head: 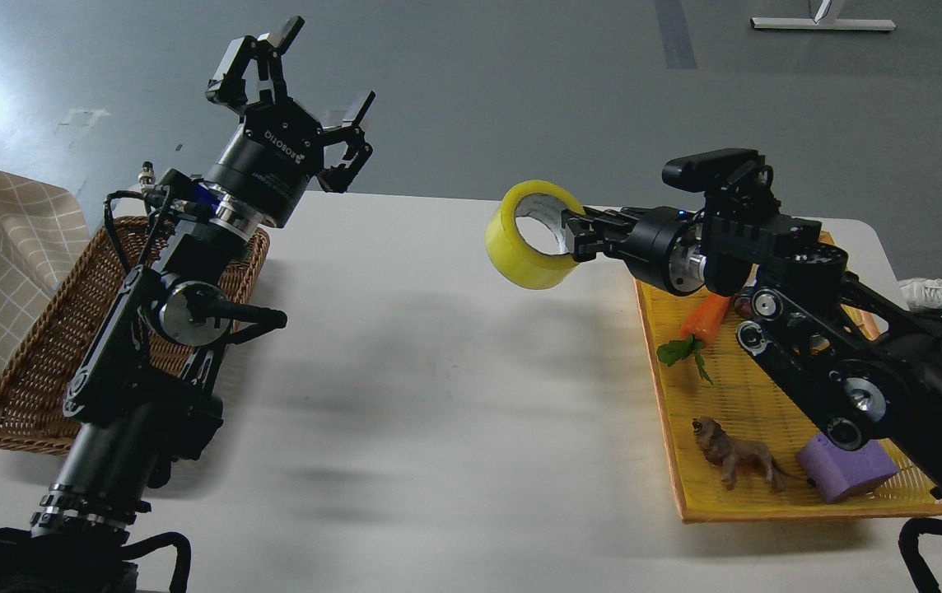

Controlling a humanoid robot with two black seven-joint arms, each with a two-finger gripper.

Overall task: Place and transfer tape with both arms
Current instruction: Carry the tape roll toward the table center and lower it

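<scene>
right gripper (576,235) is clamped on the wide roll of glossy yellow packing tape (527,247), pinching the roll's wall on its right side, and the roll hangs in the air above the white table (438,395), toward the far edge and just left of the flat yellow slatted tray (734,412). left gripper (294,86) is up high past the table's far left corner, fingers spread wide, holding nothing.

risks now, as i read it: that grip takes only 1 thin stretch of the roll's wall, so a quick swing could twist the tape or let it slide out and drop to the table. the 2 grippers are well apart, so the handover needs a long approach; if the left fingers close on the same stretch the right ones hold, they could knock together. let go too soon and the roll could land on edge and wander off.

count: 1 tape roll, 2 black arms, 1 brown wicker basket (34,387) at the left edge, 1 yellow tray at the right edge carrying 1 orange toy carrot (706,319), 1 brown toy lion (736,461), 1 purple foam block (846,471). something more sits behind the right arm, hidden.
</scene>
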